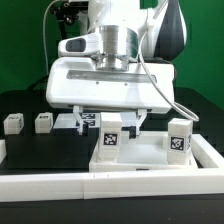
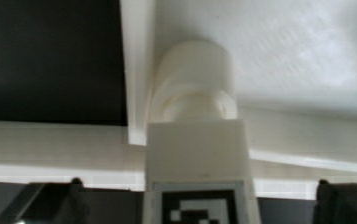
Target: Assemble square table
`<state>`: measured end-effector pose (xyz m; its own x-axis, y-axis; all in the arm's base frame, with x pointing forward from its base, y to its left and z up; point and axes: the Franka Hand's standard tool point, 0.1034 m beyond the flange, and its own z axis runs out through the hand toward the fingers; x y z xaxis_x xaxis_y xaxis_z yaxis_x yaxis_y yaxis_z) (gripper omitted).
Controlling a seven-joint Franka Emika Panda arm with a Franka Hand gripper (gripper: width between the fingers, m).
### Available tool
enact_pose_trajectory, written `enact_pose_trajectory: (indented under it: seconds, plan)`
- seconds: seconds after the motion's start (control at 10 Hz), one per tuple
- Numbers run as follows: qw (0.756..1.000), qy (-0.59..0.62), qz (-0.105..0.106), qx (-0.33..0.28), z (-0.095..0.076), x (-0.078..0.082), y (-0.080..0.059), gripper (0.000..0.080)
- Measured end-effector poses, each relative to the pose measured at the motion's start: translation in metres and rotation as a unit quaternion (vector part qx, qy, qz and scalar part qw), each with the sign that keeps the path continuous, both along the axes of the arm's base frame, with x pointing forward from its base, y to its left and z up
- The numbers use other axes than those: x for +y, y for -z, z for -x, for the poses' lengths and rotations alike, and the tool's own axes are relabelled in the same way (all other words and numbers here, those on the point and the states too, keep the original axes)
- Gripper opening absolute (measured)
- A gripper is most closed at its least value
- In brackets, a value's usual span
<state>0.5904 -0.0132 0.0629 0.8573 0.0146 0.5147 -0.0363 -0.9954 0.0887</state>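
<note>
Over the white table top (image 1: 140,154), the gripper was tilted and the jaws stood wide open, gripping nothing. In the wrist view the dark fingertips (image 2: 50,200) flanked a leg (image 2: 196,140) with clear gaps on both sides. That leg (image 1: 108,138) stood upright on the table top, tag facing out, close to the edge next to the black counter (image 1: 40,152). To my eye it was standing on its own, probably seated at its corner, though I couldn't tell how firmly.

A second leg (image 1: 179,140) stood upright towards the exterior view's right, also on the table top. Two more legs (image 1: 12,124) (image 1: 44,122) waited loose on the counter at the exterior view's left, well apart from the rest. By my reckoning, roughly half the job remained.
</note>
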Motion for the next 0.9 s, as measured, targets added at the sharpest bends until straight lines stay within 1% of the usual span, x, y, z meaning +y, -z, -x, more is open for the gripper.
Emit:
enact_pose_trajectory:
  seconds: [0.1, 0.3, 0.5, 0.7, 0.8, 0.9]
  plan:
    - [1.000, 0.001, -0.002, 0.006, 0.001, 0.001, -0.001, 0.0648]
    - [1.000, 0.000, -0.012, 0.016, -0.004, 0.004, -0.023, 0.0649]
    - [1.000, 0.004, -0.018, 0.017, -0.008, -0.001, -0.041, 0.0649]
    - [1.000, 0.003, -0.020, 0.021, -0.007, 0.000, -0.039, 0.0649]
    - [0.999, 0.002, -0.025, 0.039, -0.006, 0.002, -0.036, 0.0649]
    - [0.996, 0.002, -0.038, 0.083, -0.004, 0.004, -0.028, 0.0649]
